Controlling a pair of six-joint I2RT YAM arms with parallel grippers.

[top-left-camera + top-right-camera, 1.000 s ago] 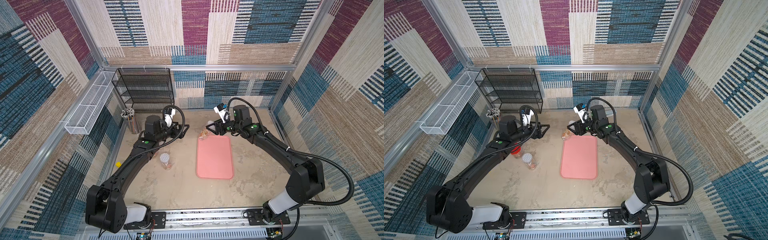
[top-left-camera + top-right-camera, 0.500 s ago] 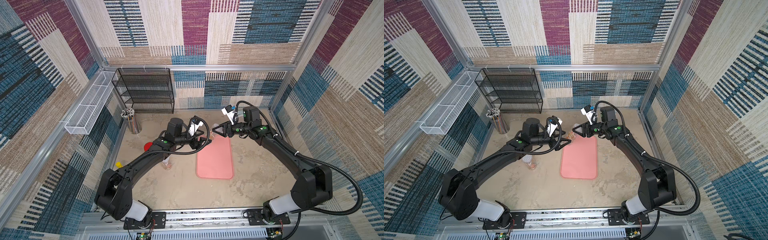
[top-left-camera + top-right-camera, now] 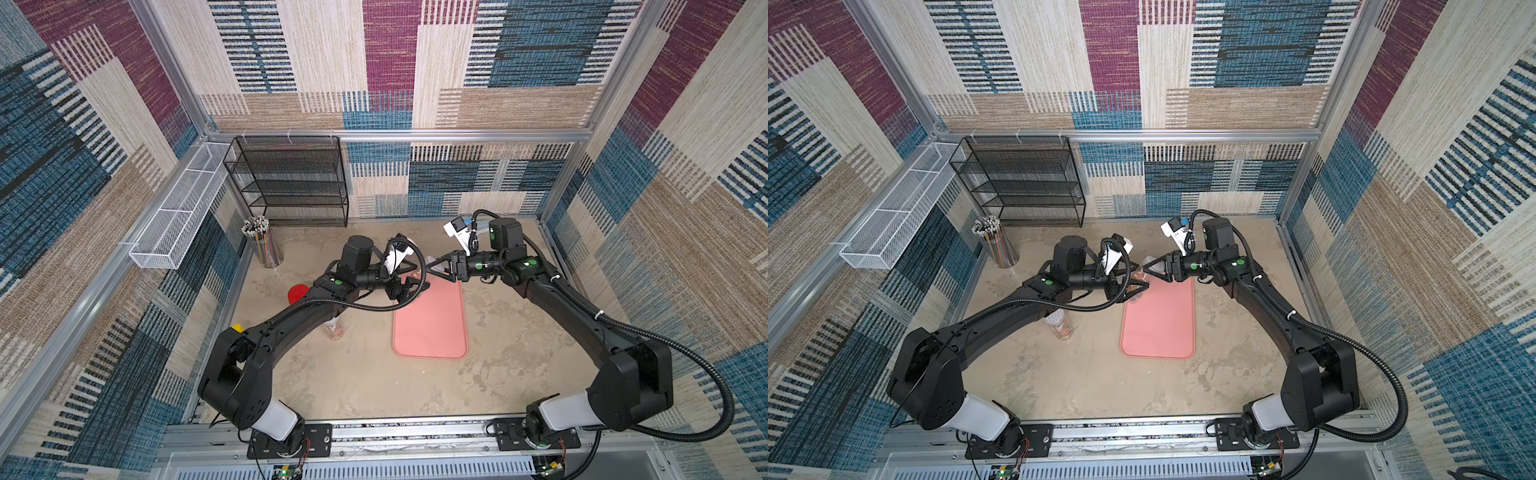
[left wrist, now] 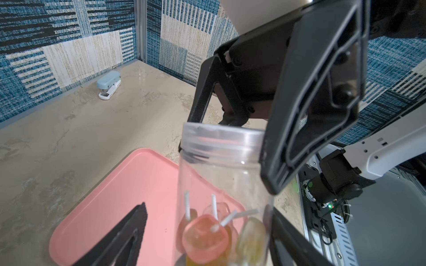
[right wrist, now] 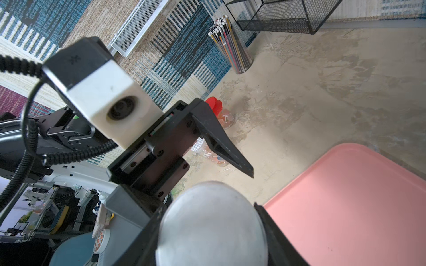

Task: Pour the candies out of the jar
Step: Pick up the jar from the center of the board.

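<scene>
The jar (image 4: 221, 184) is clear plastic with a whitish lid (image 5: 212, 225) on it, and it hangs over the far end of the pink tray (image 3: 430, 328). The candies (image 4: 204, 237), orange, pink and yellow lollipops on white sticks, lie in its lower end. My right gripper (image 5: 208, 207) is shut on the lid end. My left gripper (image 4: 206, 207) is open around the jar's lower end: one finger (image 4: 288, 241) lies against the wall, the other (image 4: 129, 235) stands apart from it. In both top views the two grippers meet nose to nose at the jar (image 3: 419, 272) (image 3: 1140, 274).
A second candy jar (image 3: 334, 330) stands left of the tray, and a red-lidded jar (image 3: 297, 293) behind my left arm. A pencil cup (image 3: 264, 245), a black mesh shelf (image 3: 291, 183) and a white wire basket (image 3: 178, 216) fill the far left. A stapler (image 4: 108, 85) sits by the back wall.
My left arm swung from the left side of the table over to the jar, and its jaws narrowed a little. My right gripper carried the jar slightly toward me, over the tray's far end.
</scene>
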